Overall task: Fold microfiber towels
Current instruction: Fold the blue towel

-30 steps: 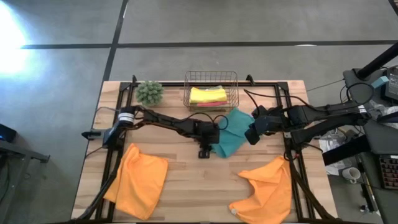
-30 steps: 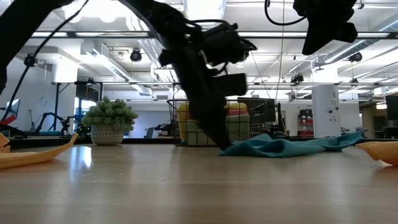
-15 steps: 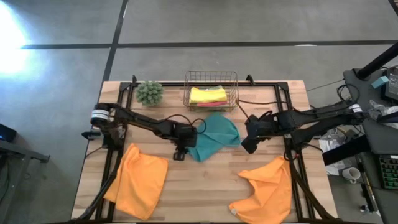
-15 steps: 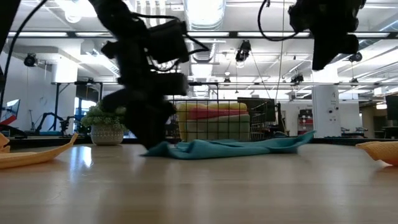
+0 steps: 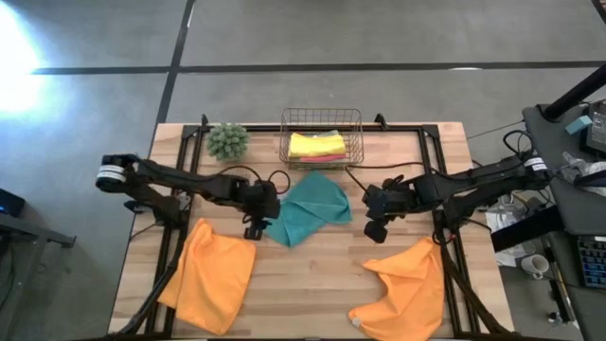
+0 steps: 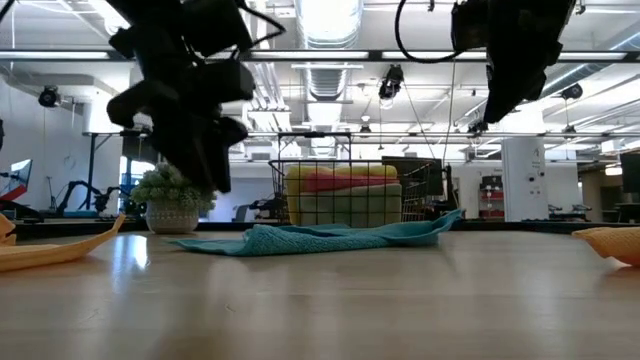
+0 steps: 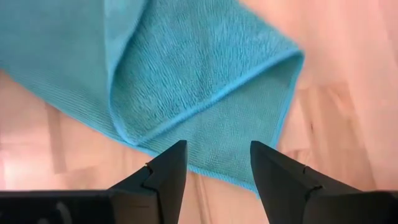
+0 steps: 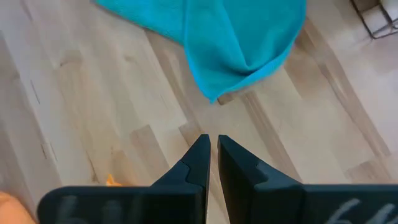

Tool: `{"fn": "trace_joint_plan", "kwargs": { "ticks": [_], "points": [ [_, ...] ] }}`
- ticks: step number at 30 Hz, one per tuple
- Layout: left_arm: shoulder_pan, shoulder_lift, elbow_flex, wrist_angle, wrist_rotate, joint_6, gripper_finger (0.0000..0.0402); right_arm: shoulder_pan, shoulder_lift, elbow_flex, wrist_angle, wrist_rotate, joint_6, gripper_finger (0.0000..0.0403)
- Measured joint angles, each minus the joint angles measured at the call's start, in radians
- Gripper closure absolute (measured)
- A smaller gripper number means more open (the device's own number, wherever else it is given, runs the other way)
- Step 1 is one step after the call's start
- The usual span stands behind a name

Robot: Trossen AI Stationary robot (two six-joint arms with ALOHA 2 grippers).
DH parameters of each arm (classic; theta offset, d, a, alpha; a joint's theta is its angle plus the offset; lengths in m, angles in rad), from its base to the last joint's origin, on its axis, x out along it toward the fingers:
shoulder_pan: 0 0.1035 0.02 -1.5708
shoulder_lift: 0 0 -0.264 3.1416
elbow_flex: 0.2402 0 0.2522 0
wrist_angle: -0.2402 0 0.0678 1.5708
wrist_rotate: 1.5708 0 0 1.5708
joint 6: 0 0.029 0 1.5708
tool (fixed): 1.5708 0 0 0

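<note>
A teal towel [image 5: 308, 210] lies loosely on the table's middle, partly doubled over itself, and also shows in the low view [image 6: 330, 238]. My left gripper [image 5: 254, 230] is open just left of the towel's near left corner [image 7: 283, 62] and raised above it [image 6: 205, 180]. It holds nothing. My right gripper [image 5: 372, 230] is shut and empty, raised right of the towel [image 8: 236, 31]. Two orange towels lie crumpled near the front, one left [image 5: 210, 275] and one right [image 5: 402, 289]. Folded yellow and pink towels [image 5: 317, 146] lie in the wire basket [image 5: 320, 121].
A fuzzy green plant ball [image 5: 227, 140] stands at the far left, beside the basket. Black frame rails [image 5: 189, 152] run along the table's left, far and right sides. Bare wood [image 5: 312, 284] lies between the two orange towels.
My left gripper has gone toward the table's left edge, dragging the teal towel's near left end along the table, and now stands raised clear of it. The towel has slid left and lies flatter. My right gripper has shifted a little toward the near edge.
</note>
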Motion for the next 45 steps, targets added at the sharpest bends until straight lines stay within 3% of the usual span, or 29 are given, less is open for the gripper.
{"fn": "trace_joint_plan", "kwargs": {
  "ticks": [7, 15, 23, 29, 45],
  "points": [
    [0.000, 0.018, 0.004, 0.064, -0.021, -0.023, 0.0240, 0.000, 0.001, 0.000, -0.006, -0.028, -0.137, 0.0376],
    [0.029, 0.138, 0.055, 0.131, -0.178, -0.050, 0.0240, 0.000, 0.000, 0.000, -0.026, -0.028, -0.251, 0.0332],
    [0.107, 0.242, 0.116, 0.149, -0.170, -0.130, 0.0240, 0.000, 0.000, 0.000, -0.041, -0.028, -0.266, 0.0305],
    [0.113, 0.278, 0.123, 0.158, -0.102, -0.122, 0.0240, 0.000, 0.000, -0.002, -0.043, -0.028, -0.270, 0.0305],
    [0.117, 0.332, 0.122, 0.176, -0.164, -0.124, 0.0240, -0.001, 0.000, -0.003, -0.065, -0.028, -0.277, 0.0319]
  ]
}}
